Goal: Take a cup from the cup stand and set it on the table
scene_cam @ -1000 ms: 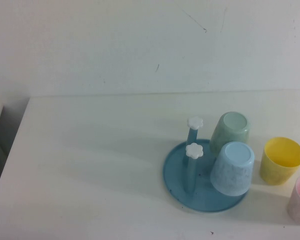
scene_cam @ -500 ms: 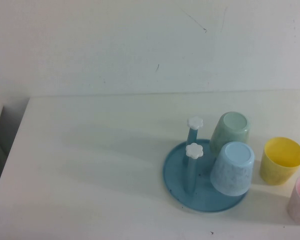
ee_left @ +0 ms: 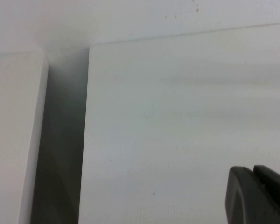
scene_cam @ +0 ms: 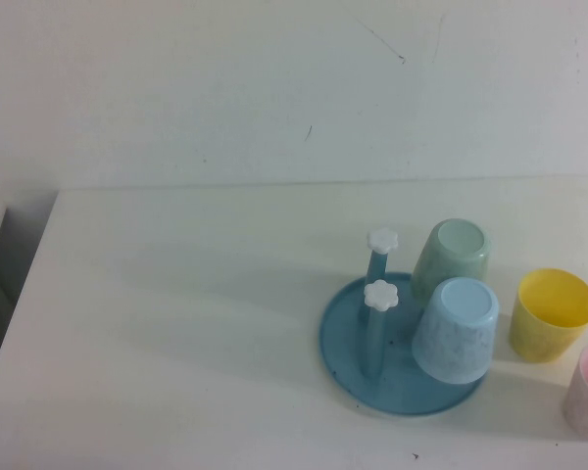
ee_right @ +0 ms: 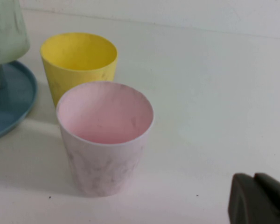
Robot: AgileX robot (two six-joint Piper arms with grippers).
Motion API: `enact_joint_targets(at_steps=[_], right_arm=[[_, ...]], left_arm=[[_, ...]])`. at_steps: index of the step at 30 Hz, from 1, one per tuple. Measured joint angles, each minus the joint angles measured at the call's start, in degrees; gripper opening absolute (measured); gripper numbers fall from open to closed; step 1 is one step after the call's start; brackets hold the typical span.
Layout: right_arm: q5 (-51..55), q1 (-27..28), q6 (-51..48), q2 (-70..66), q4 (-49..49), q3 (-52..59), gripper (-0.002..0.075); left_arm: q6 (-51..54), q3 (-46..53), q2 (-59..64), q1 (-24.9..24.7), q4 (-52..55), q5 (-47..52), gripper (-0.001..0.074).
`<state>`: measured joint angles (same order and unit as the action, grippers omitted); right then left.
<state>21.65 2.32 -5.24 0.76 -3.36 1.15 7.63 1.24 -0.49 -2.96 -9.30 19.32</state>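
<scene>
On cup stand (scene_cam: 345, 354): cup (scene_cam: 457, 330) inverted. Left end effector (ee_left: 259, 196), right end effector (ee_right: 259, 199) apart from it, seemingly; clench unclear.

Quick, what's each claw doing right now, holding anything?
Left claw: over bare table, holding nothing visible; open or shut cannot be told.
Right claw: beside the pink cup, holding nothing visible; cannot be told.

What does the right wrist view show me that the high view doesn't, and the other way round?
Only the right wrist view shows the right gripper, low over the table near the pink cup, and the insides of the pink and yellow cup.

Only the high view shows the light blue cup upside down on the cup stand, two bare pegs, and the wall.

Both show the pale green cup, the stand, the yellow and pink cups, and the table. The left gripper appears in neither; it sits by the table's edge.
</scene>
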Motion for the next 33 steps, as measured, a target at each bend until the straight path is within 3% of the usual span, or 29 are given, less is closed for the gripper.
enact_joint_targets(at_steps=[18, 27, 33], right_arm=[[-2.42, 0.00, 0.00, 0.00, 0.00, 0.37, -0.0003], [-9.97, 0.00, 0.00, 0.00, 0.00, 0.37, -0.0003], [-21.65, 0.00, 0.00, 0.00, 0.00, 0.37, -0.0003]], left_arm=[[0.00, 0.21, 0.00, 0.00, 0.00, -2.34, -0.0003], [0.00, 0.35, 0.00, 0.00, 0.00, -7.03, -0.0004], [-0.29, 0.35, 0.00, 0.00, 0.00, -16.90, -0.0003]])
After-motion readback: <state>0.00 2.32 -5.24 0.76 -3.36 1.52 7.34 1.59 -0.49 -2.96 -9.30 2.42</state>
